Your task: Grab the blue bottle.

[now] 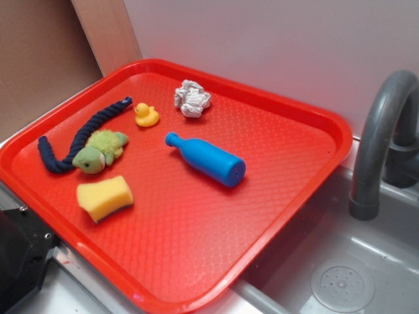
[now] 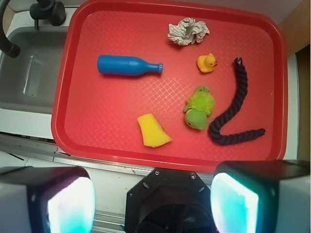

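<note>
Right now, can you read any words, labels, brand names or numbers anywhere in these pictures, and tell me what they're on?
No readable text in either view.
The blue bottle is plain, with no label.
The sponge, rubber duck, green plush toy and red tray show no print.
The crumpled paper shows no legible marks.

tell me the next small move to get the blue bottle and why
Probably bring the hand forward over the tray and to its left, above the blue bottle. The open hand sits off the tray's near edge, empty, while the bottle lies on its side with bare tray around it, apart from the sponge and duck.
</note>
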`<state>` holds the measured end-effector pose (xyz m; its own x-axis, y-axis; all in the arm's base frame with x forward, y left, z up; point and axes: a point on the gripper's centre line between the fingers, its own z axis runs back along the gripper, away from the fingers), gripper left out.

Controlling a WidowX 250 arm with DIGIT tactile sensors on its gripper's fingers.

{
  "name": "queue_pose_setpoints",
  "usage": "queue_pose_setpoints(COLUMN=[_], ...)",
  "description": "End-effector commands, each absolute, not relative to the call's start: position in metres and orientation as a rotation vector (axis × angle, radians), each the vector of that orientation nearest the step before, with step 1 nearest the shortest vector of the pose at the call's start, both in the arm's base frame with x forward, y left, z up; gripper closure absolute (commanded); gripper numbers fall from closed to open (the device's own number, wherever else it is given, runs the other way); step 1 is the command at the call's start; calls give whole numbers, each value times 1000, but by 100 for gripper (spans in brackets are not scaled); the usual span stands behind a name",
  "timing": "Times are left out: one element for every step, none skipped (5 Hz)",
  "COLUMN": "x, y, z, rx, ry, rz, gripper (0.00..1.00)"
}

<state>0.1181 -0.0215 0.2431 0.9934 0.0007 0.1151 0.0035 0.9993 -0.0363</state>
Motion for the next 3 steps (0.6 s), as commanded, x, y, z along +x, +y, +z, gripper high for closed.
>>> queue_pose_setpoints(x=[118, 151, 185], y=[-22, -41, -56], z=[243, 236, 227], rx=[-36, -229, -191], ry=[-115, -21, -98], rz=[-1, 179, 372], gripper=[0, 0, 0])
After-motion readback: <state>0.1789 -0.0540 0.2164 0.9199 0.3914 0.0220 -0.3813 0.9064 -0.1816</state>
